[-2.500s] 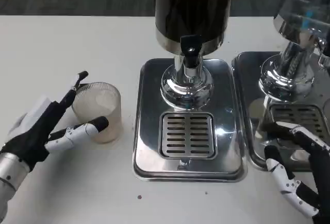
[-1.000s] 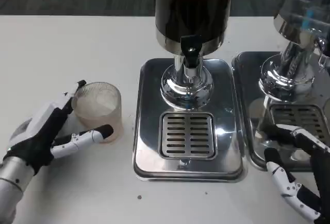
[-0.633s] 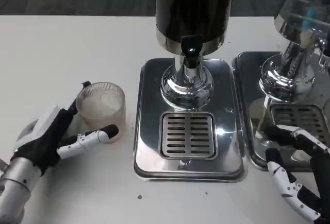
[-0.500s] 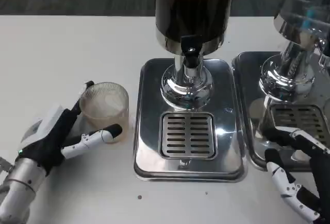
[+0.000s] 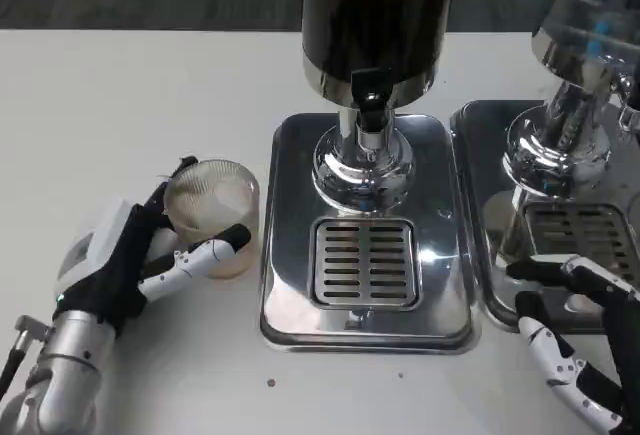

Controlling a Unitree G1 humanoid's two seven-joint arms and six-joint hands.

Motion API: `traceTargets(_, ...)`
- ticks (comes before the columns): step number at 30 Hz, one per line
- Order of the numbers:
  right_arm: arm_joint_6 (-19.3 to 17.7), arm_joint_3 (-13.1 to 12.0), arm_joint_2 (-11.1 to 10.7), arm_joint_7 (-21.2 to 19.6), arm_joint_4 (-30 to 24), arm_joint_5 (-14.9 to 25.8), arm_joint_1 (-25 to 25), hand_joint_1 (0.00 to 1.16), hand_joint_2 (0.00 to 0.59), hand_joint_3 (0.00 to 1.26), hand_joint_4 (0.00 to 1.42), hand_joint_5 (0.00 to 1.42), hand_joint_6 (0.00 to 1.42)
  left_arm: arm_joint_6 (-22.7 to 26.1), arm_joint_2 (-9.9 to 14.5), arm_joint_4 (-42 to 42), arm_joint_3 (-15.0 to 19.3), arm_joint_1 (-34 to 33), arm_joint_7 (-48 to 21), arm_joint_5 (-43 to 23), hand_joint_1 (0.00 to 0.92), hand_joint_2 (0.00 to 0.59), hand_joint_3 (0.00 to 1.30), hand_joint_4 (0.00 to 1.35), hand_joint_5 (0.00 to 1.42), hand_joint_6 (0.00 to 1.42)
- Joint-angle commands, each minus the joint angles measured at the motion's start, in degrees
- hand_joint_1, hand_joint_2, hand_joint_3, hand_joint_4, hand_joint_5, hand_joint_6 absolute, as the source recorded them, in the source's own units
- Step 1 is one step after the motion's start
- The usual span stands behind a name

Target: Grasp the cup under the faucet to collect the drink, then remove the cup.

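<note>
A clear plastic cup [image 5: 213, 213] stands on the white table just left of the steel drip tray [image 5: 365, 225]. My left hand [image 5: 135, 255] wraps around it from the left, with one finger behind the rim and another along the front of its base. The dark drink dispenser [image 5: 375, 15] rises above the tray, its black faucet lever [image 5: 369, 90] over the slotted grate [image 5: 364, 262]. My right hand [image 5: 580, 340] rests with spread fingers at the front edge of the second tray, holding nothing.
A second steel dispenser [image 5: 580, 65] on its own tray [image 5: 500, 205] stands at the right, close to my right hand. Bare white table [image 5: 120, 105] lies to the left and along the front edge.
My left hand has pushed the cup to the right, from well left of the tray to almost touching its edge. The right hand has stayed in place.
</note>
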Motion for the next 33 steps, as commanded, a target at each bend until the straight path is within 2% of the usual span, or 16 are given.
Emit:
traceTargets(1,0.5,-0.5,0.3,0.3,-1.4,-0.1,0.7,0.39,0.452,0.54,0.44,0.40,0.36,1.2,-0.6,0.9,-1.3,0.0,0.4,1.6,0.157,0.033,0.20,0.28,0.54,0.80)
traceTargets(7,0.8,-0.8,0.4,0.5,-1.9,0.0,0.8,0.41,0.463,0.57,0.44,0.40,0.36,2.2,-0.8,1.7,-2.0,-0.1,0.5,2.0,0.157,0.034,0.22,0.30,0.59,0.84)
traceTargets(12,0.6,-0.9,0.5,0.7,-1.8,0.2,0.7,0.40,0.475,0.58,0.44,0.41,0.36,3.2,-0.6,1.7,-2.7,-0.3,1.7,2.7,0.228,0.034,0.22,0.30,0.61,0.87)
traceTargets(24,0.7,-1.5,0.7,0.8,-2.0,0.2,0.9,0.40,0.483,0.59,0.45,0.42,0.36,4.4,-1.0,1.6,-4.3,-0.6,4.8,4.1,0.259,0.029,0.22,0.31,0.63,0.88)
traceTargets(33,0.7,-1.7,1.0,1.0,-2.1,0.7,0.9,0.41,0.484,0.60,0.45,0.42,0.36,5.0,-1.5,1.9,-5.3,-0.8,8.4,4.6,0.359,0.050,0.28,0.40,0.73,1.02)
